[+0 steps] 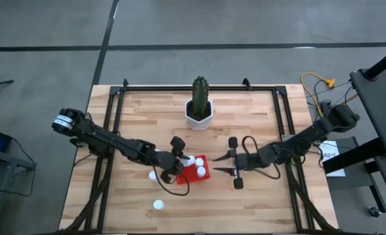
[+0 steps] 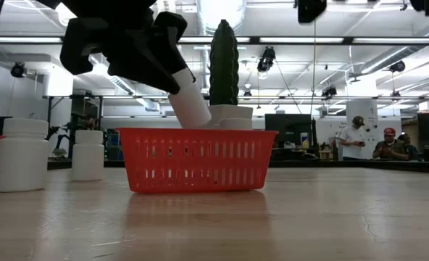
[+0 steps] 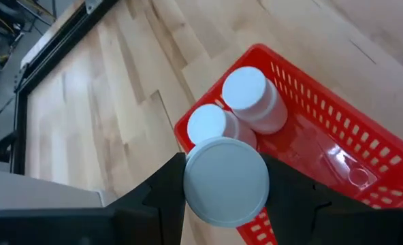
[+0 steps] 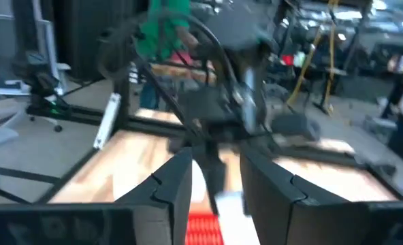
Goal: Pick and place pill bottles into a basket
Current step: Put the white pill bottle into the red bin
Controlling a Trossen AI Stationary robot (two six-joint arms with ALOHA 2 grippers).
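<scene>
Two pill bottles point(image 3: 246, 109) in basket point(image 3: 337, 129), two outside; left hand point(image 3: 227, 182) grips another; right hand point(image 1: 227, 163) partly open.

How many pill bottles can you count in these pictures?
5: two pill bottles in the basket, one held over it by the left gripper, two on the table. Another may be hidden.

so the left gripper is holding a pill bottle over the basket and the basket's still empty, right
Not quite. The left gripper does hold a pill bottle over the red basket, but the basket is not empty: the left wrist view shows two bottles already standing inside it.
</scene>
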